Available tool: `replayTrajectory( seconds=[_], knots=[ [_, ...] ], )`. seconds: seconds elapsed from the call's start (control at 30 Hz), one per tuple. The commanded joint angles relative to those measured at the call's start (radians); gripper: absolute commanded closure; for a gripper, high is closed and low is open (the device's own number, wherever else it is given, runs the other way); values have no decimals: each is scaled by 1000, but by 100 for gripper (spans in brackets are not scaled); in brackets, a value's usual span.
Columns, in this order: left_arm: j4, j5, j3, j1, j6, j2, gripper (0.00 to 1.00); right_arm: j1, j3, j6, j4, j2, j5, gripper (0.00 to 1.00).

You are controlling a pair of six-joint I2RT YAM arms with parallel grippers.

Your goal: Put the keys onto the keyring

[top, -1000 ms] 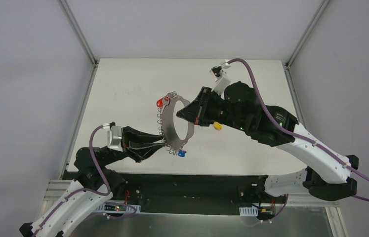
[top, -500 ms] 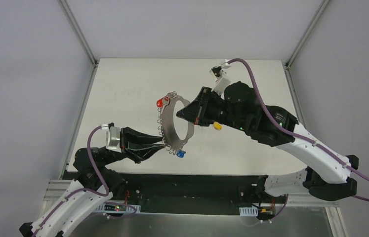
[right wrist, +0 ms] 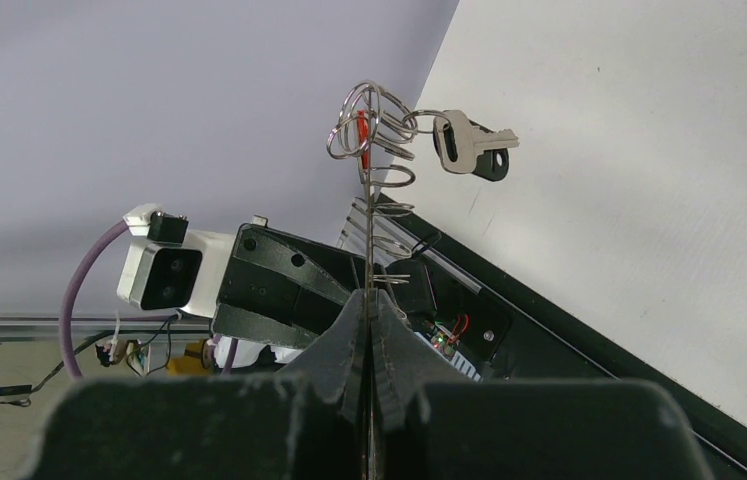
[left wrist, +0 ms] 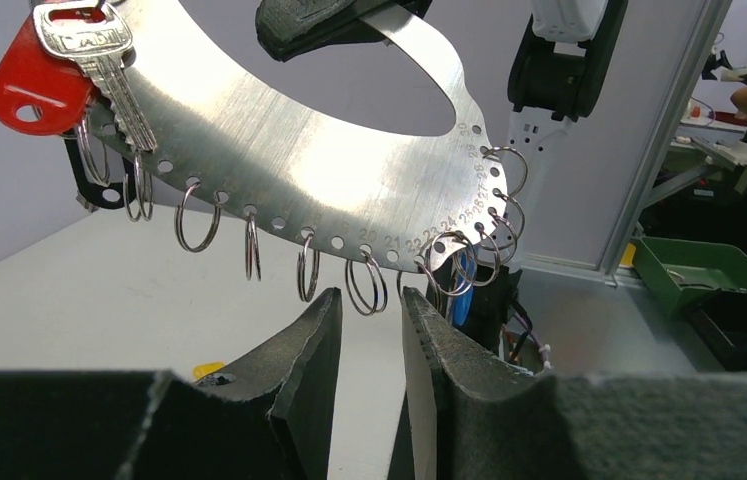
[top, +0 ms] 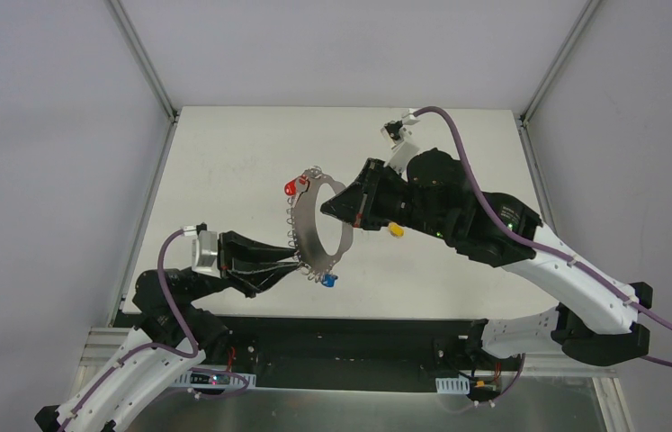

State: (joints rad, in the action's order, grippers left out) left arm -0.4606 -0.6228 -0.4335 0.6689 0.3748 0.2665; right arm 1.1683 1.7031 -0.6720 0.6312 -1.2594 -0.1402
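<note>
Right fingers (right wrist: 344,345) are clamped shut on the keyring (left wrist: 289,160), holding it on edge in the air above the table (top: 224,162); left fingers (left wrist: 321,340) stand slightly apart just under its rim, gripping nothing. It is a broad flat silver ring whose edge holes carry stamped numbers, the twenties readable, and small split rings (left wrist: 197,215); a red key (left wrist: 29,85) and a silver key (left wrist: 99,50) hang at its far side, a blue key (top: 329,280) at its near side.
</note>
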Motion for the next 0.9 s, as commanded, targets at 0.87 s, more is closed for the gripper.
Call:
replayTrajectory(
  seconds=[0.87],
  knots=[
    [-43, -58, -65, 11, -5, 20, 100, -2, -67, -30, -121, 65, 0, 100]
  ],
)
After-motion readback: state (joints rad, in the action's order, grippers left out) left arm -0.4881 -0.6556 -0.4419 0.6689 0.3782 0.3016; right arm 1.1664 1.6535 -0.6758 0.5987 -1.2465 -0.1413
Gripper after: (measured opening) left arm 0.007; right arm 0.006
